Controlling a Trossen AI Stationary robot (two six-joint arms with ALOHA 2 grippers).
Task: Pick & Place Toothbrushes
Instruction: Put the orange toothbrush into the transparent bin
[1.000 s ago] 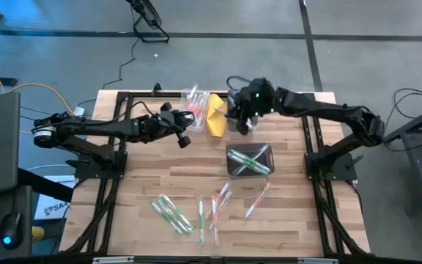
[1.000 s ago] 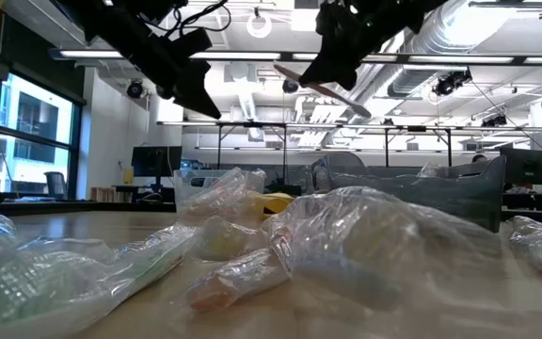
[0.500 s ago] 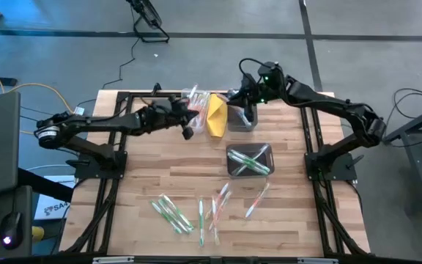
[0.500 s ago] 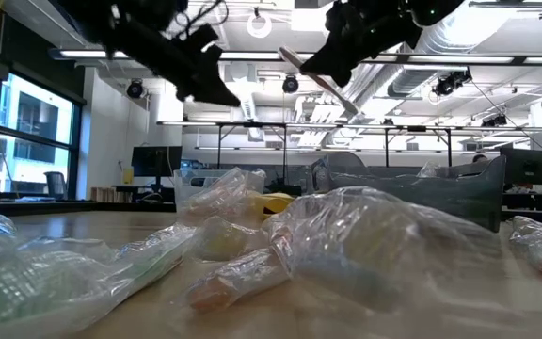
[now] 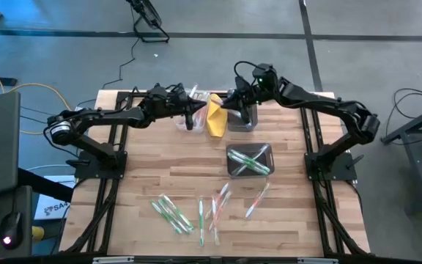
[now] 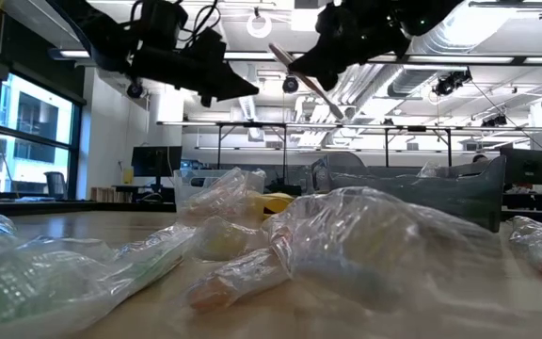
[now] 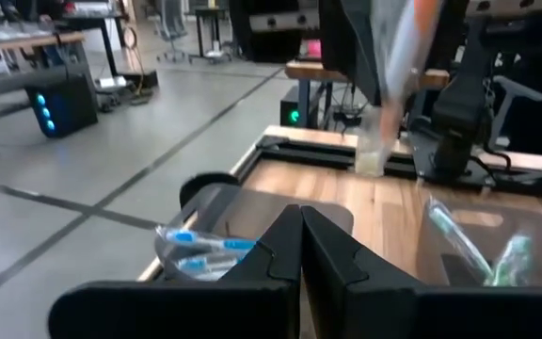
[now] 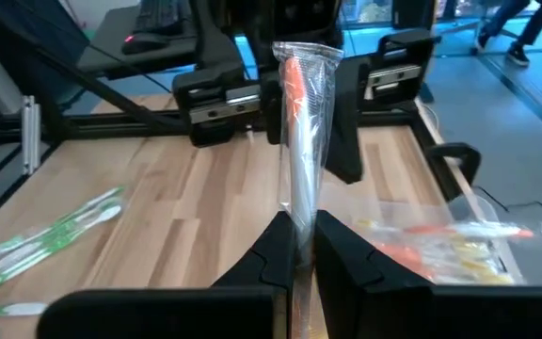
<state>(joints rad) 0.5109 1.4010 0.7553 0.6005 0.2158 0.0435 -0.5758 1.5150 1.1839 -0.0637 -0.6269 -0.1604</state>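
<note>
My right gripper (image 8: 299, 247) is shut on an orange toothbrush in a clear wrapper (image 8: 303, 141), above the far-edge bins beside the yellow folded thing (image 5: 216, 115). In the low view the right gripper (image 6: 310, 68) carries it high over the table. My left gripper (image 7: 301, 235) is shut and empty, hovering near the clear bin of orange toothbrushes (image 5: 194, 97); in the high view the left gripper is (image 5: 189, 119). Green toothbrushes lie in a dark bin (image 5: 249, 160). Loose wrapped toothbrushes (image 5: 173, 213) lie flat near the table's near edge. My right gripper pinches the wrapped orange toothbrush between its two fingers by its lower end (image 8: 301, 221). The toothbrush is lifted clear and sticks out beyond the fingertips (image 8: 273, 247), its orange part (image 8: 293, 80) at the free end.
A dark grey bin with blue toothbrushes (image 7: 196, 250) and another with green ones (image 7: 478, 247) lie ahead of the left gripper. A small grey bin (image 5: 242, 119) sits under the right gripper. More loose toothbrushes (image 5: 220, 205) lie on the bare wood (image 5: 152, 169).
My right gripper carried the toothbrush toward the far edge, then a little left, staying shut on it. My left gripper moved toward the far edge and slightly right, toward the bin of orange toothbrushes, staying shut.
</note>
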